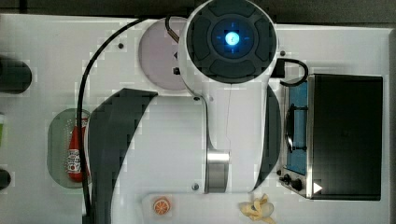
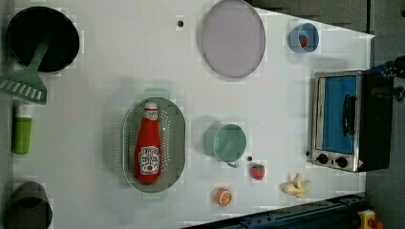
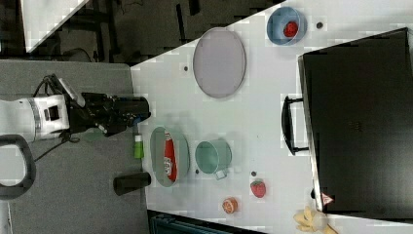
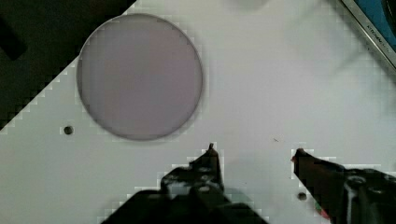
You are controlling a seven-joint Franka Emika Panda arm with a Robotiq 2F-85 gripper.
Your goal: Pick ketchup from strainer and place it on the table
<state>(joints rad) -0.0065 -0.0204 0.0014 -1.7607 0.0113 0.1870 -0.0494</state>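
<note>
Spread wide and holding nothing, the gripper (image 4: 254,151) jaws hover near the plate (image 4: 140,77). Away from that plate, the ketchup (image 2: 148,145) lies flat inside the strainer (image 2: 177,138). It looks light, smooth and squeezable, so gripping across its body seems best.

Grey-lilac plate (image 2: 232,37) near far desk edge w/ blue bowl (image 2: 303,37); toaster oven (image 2: 351,120) at left view's right edge; teal cup (image 2: 228,143), strawberry (image 2: 257,171), orange half (image 2: 222,196), banana (image 2: 297,185) along near edge.
</note>
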